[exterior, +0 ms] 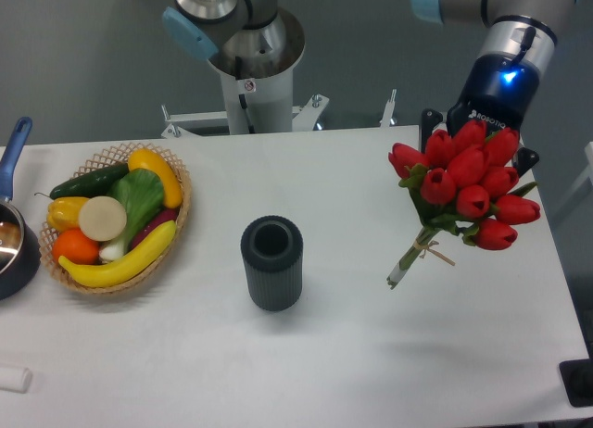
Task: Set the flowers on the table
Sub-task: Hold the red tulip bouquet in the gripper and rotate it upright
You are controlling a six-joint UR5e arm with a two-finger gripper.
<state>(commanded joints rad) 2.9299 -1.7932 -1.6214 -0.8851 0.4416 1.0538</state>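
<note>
The flowers point(468, 182) are a bunch of red tulip buds with green leaves and string-tied stems, at the right of the white table point(371, 354). They tilt, with the stem end pointing down and left, well above the tabletop. My gripper point(478, 150) comes down from the upper right behind the buds. Its dark fingers point(430, 124) stand on either side of the bunch and close around it. The buds hide the fingertips.
A dark ribbed cylindrical vase point(272, 261) stands at the table's middle. A woven basket point(116, 215) of fruit and vegetables sits at the left, with a blue-handled pan point(14, 233) at the left edge. The robot's base point(250, 67) is at the far side.
</note>
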